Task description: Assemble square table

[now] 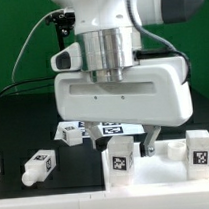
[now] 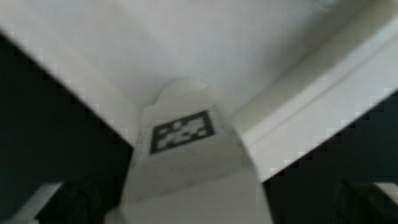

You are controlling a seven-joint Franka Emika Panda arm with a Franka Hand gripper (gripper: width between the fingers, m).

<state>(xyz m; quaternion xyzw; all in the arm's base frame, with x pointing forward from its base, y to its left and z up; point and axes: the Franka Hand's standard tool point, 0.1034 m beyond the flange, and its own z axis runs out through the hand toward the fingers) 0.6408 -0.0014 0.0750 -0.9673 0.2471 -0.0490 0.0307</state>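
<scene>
Gripper (image 1: 123, 141) (image 2: 205, 205) jaws stand apart, straddling one upright tagged leg (image 1: 121, 155) (image 2: 183, 130) with a gap on each side, and grip nothing. That leg stands on the square slab (image 1: 148, 185) (image 2: 107, 50) directly beneath. Both dark fingers show clearly in the exterior view, and the wrist view blurs both. Four tagged legs can be counted: the straddled one, a far leg (image 1: 200, 147) on the slab to the exterior view's right of the gripper, and a near loose leg (image 1: 71, 133) and an outer loose leg (image 1: 38, 167) to its left. A tagless white block (image 1: 173, 148) beside one finger is hard to identify.
</scene>
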